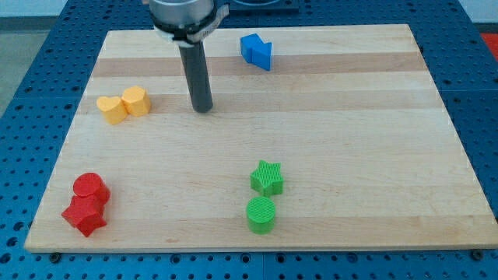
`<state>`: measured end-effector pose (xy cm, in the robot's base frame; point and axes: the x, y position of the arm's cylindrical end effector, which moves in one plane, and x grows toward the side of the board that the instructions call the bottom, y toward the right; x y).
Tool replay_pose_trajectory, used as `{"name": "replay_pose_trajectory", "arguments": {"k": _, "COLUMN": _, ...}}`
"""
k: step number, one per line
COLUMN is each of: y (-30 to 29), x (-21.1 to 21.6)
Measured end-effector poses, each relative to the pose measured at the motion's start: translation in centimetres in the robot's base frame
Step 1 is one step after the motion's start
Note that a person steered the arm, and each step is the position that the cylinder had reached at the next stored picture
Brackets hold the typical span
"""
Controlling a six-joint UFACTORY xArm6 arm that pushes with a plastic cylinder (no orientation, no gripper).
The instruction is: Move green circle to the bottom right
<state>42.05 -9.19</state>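
The green circle [261, 215] lies close to the bottom edge of the worktop [373, 155], slightly right of centre, touching or just short of the green star [267, 178] directly above it. To its right the pale wood, striped with lighter and darker planks, runs bare to the bottom right corner. My tip [203, 108] rests in the upper middle, well apart from both green blocks, with 2 yellow blocks [124, 105] near it on the view's left, one heart-like, one hexagonal. A blue block [257, 51] of angular shape sits near the top edge. A red cylinder [89, 187] and a red star [84, 215] touch in the bottom left corner. The blocks show ridged, plastic-looking faces. There is no gripper, only the dark smooth rod.
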Motion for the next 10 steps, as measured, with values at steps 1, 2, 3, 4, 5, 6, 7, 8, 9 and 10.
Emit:
{"name": "replay_pose_trajectory", "arguments": {"k": 1, "y": 0.1, "x": 6.7}}
{"name": "replay_pose_trajectory", "arguments": {"k": 2, "y": 0.1, "x": 6.7}}
{"name": "replay_pose_trajectory", "arguments": {"k": 3, "y": 1.0, "x": 13.8}}
{"name": "replay_pose_trajectory", "arguments": {"k": 4, "y": 1.2, "x": 15.5}}
{"name": "replay_pose_trajectory", "arguments": {"k": 5, "y": 1.2, "x": 16.3}}
{"name": "replay_pose_trajectory", "arguments": {"k": 6, "y": 1.2, "x": 16.8}}
{"name": "replay_pose_trajectory", "arguments": {"k": 7, "y": 1.9, "x": 17.1}}
{"name": "replay_pose_trajectory", "arguments": {"k": 8, "y": 3.1, "x": 17.4}}
{"name": "replay_pose_trajectory", "arguments": {"k": 9, "y": 6.3, "x": 17.4}}
{"name": "replay_pose_trajectory", "arguments": {"k": 10, "y": 9.8, "x": 17.4}}
